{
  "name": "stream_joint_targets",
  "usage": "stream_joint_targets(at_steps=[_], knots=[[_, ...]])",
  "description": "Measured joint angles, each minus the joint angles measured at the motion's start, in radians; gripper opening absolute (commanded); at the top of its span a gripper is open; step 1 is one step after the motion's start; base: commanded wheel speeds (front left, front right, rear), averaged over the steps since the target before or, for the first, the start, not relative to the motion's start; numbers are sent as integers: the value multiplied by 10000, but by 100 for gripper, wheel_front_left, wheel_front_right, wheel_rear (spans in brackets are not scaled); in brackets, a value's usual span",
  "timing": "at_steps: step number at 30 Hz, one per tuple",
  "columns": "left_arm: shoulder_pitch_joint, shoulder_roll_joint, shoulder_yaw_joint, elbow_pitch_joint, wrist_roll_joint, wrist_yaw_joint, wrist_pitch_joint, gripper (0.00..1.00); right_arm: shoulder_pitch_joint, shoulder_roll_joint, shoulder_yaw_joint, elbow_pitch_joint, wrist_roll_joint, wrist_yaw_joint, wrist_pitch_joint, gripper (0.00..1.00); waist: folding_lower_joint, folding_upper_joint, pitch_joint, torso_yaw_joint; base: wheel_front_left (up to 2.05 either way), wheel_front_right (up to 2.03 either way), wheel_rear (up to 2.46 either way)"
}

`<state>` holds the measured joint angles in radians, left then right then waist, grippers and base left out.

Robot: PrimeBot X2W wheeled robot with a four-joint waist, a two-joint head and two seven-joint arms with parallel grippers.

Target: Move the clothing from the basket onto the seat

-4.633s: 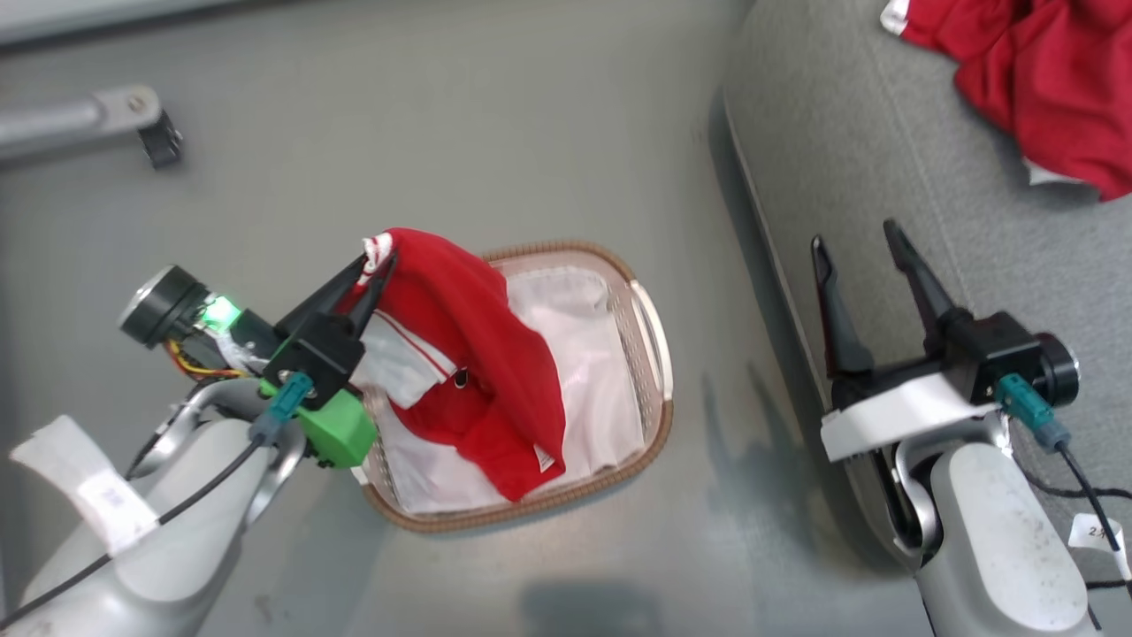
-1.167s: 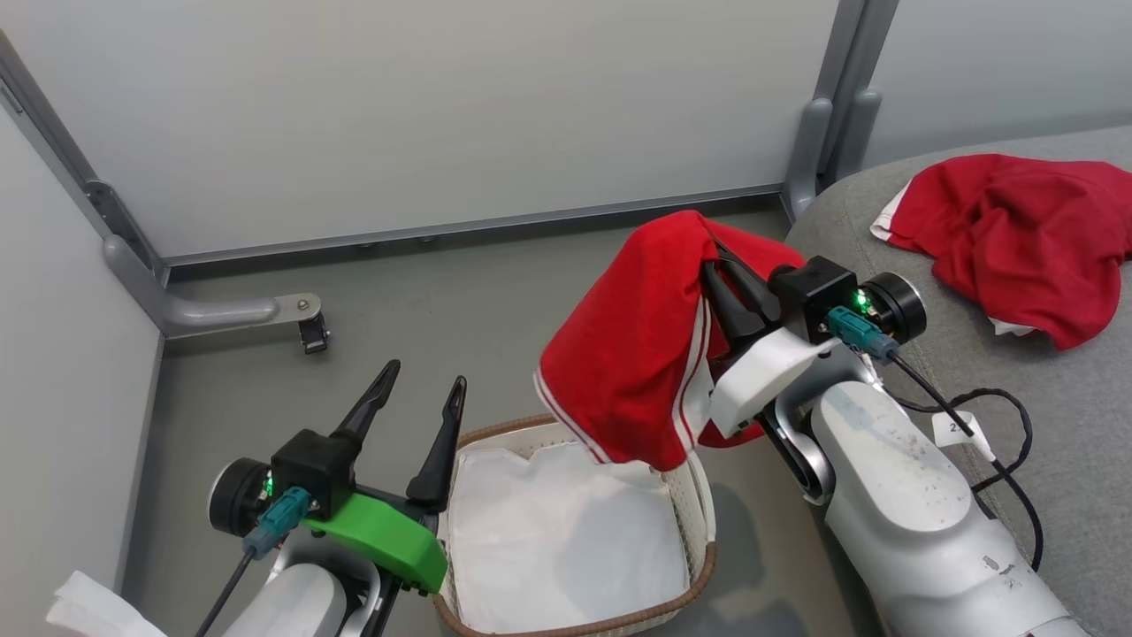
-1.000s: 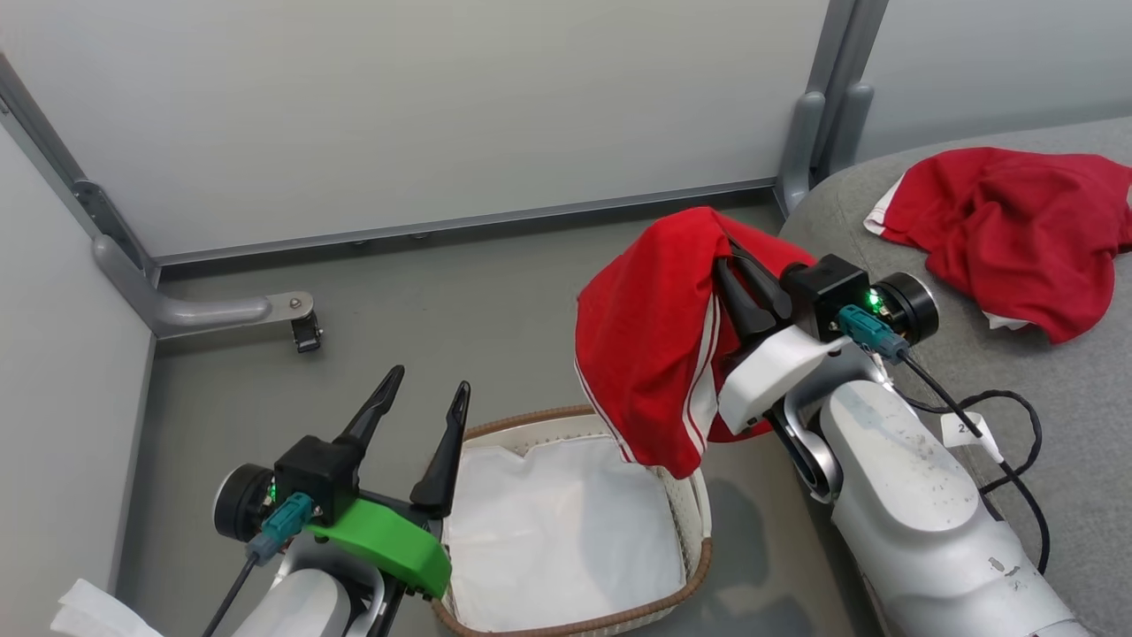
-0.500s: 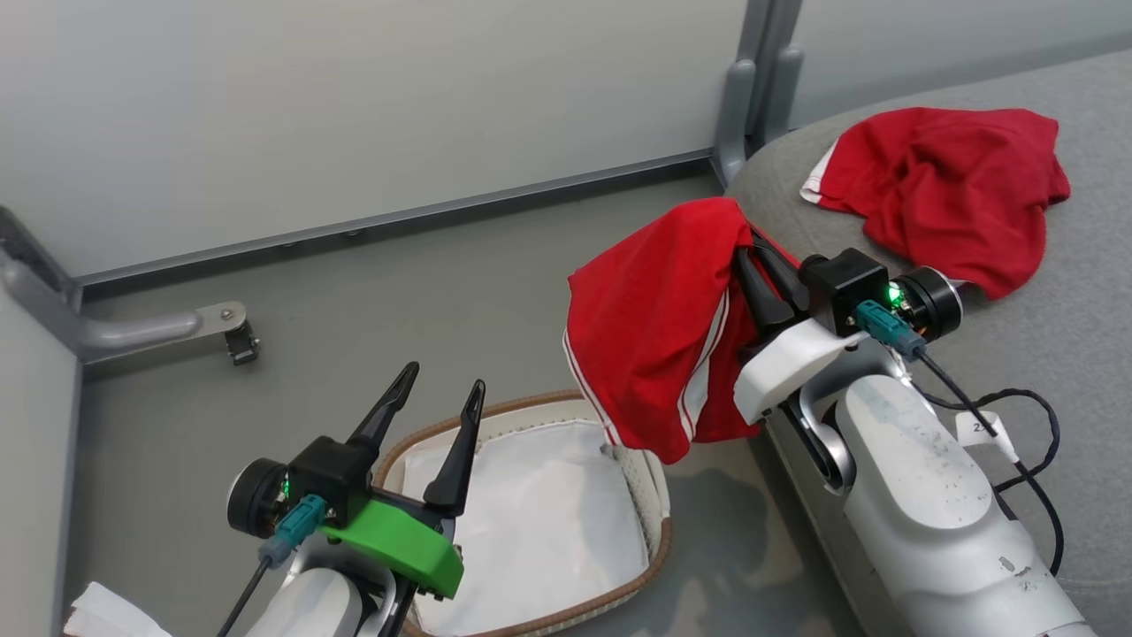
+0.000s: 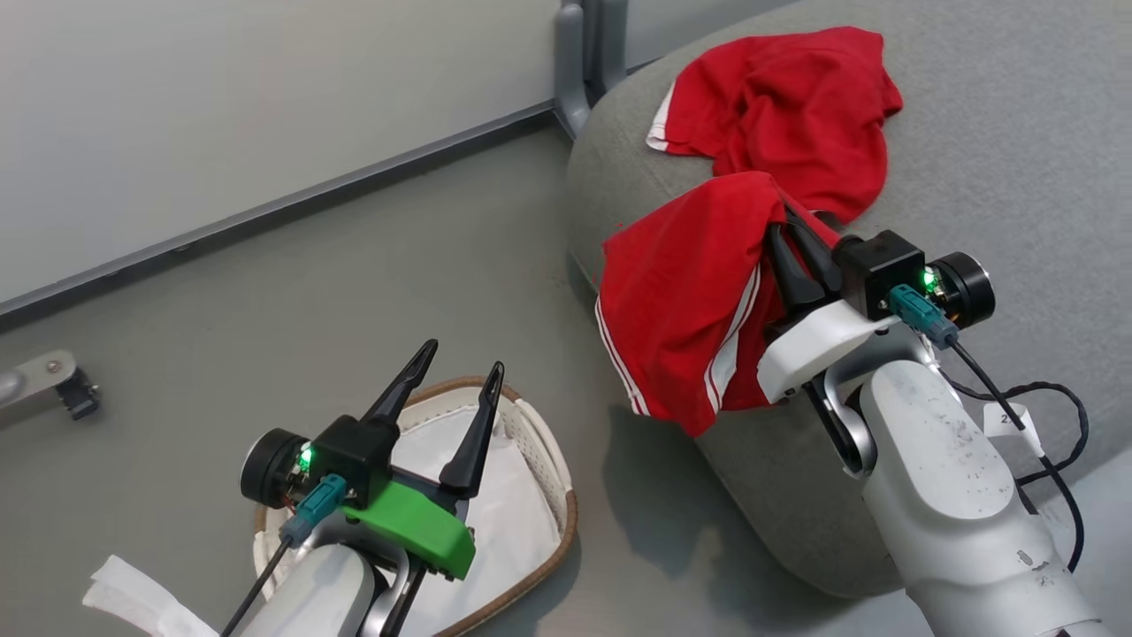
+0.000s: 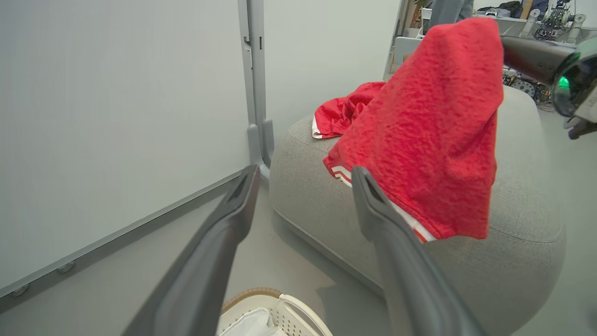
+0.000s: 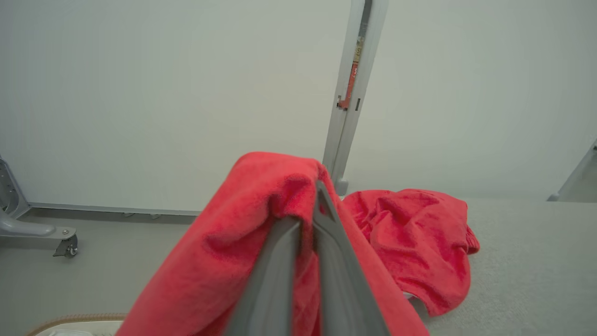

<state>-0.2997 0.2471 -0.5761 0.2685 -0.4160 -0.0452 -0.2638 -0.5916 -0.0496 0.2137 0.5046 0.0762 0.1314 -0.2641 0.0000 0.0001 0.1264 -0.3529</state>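
Red garment (image 5: 681, 292) pinched tight in right end effector (image 5: 796, 239), hanging over seat (image 5: 1017, 133) edge; carry inward past edge before release; left end effector (image 5: 464, 356) spread wide, empty.

Held red soft-fabric garment (image 5: 690, 292): solid red, thin white stripes in a band down one side, white piping along the hem.
Second crumpled red garment (image 5: 778, 97): same red, white trim at one edge.
Large grey fabric-upholstered seat cushion (image 5: 999, 133): uniform mid-grey.
Small oval perforated plastic basket (image 5: 541, 447): off-white wall with a regular grid of holes, brown woven rim.
Plain liner cloth (image 5: 513, 518): white, unpatterned.
Left gripper (image 5: 466, 354): black fingers, bright green mount, teal connector, green lamp.
Right gripper (image 5: 785, 228): black fingers, white mount, teal connector, green lamp.
Smooth floor (image 5: 354, 292): grey.
Wall panel (image 5: 221, 106): pale grey-white.
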Motion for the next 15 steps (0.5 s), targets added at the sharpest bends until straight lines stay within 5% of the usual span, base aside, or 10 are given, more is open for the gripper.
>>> stream_joint_targets(at_steps=[7, 15], knots=[[-266, -86, -127, 130, 221, -132, -2, 100, -4, -23, -104, 69, -201, 0, 0, 0, 0, 0, 613, -591, 0, 0, 0], [-530, -81, -265, 111, 385, -249, -2, 100, -760, -518, -407, 362, -153, 0, 2, 0, 0, 0, 1211, -522, 0, 0, 0]])
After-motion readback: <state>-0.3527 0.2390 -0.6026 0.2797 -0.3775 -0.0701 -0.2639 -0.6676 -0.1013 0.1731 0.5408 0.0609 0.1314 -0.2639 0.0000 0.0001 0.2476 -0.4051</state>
